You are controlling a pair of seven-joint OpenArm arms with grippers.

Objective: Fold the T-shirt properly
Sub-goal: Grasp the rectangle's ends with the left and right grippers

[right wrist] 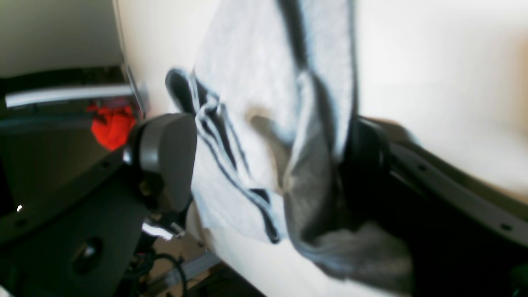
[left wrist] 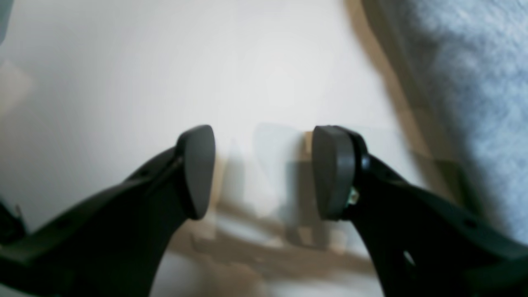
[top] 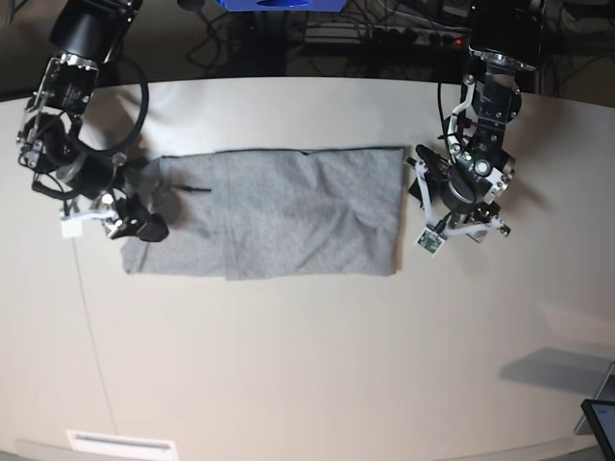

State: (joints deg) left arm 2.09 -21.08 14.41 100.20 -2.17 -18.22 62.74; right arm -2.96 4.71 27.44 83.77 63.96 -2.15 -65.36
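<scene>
Your T-shirt point(top: 279, 211) lies flat mid-table as a folded band. The right gripper point(right wrist: 264, 165) is open over its end, not clamped on it. The left gripper point(left wrist: 264, 171) hangs spread and empty beside the opposite edge; grip both ends before lifting evenly.

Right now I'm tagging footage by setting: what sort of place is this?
Probably a robotics lab bench: two arms over a pale table, a T-shirt laid out, and cables behind.

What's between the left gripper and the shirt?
Just bare table: left wrist view shows the open left gripper beside the shirt edge, not touching.
</scene>
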